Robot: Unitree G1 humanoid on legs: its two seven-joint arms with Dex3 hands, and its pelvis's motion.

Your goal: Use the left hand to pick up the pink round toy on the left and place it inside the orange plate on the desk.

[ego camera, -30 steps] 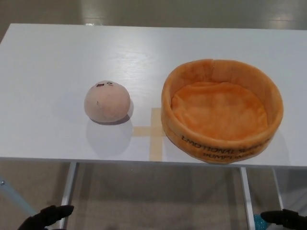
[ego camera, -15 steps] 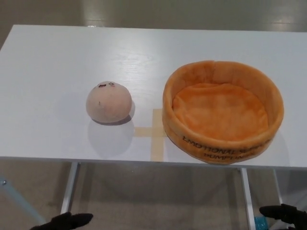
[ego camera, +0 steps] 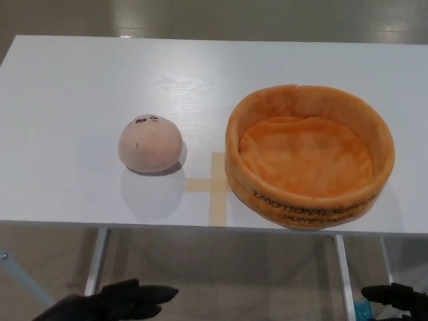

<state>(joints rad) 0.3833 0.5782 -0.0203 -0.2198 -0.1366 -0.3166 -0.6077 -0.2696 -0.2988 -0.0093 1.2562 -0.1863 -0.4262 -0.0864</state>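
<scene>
The pink round toy (ego camera: 150, 143), a soft ball with a small face on top, rests on the white desk (ego camera: 80, 87) left of centre. To its right stands the orange plush plate (ego camera: 309, 154), a round basket with a raised rim and nothing inside. My left hand (ego camera: 114, 302) shows at the bottom edge, below the desk's front edge and well short of the toy, with its fingers spread and holding nothing. Only the fingertips of my right hand (ego camera: 394, 299) peek in at the bottom right corner, below the desk.
A tan tape cross (ego camera: 215, 185) marks the desk between toy and plate. The desk's front edge runs across the lower third of the head view, with metal legs (ego camera: 95, 261) and floor below it.
My left hand has come further into the picture from the bottom left, moving right and slightly up. The view shifted a little; toy and plate stay put.
</scene>
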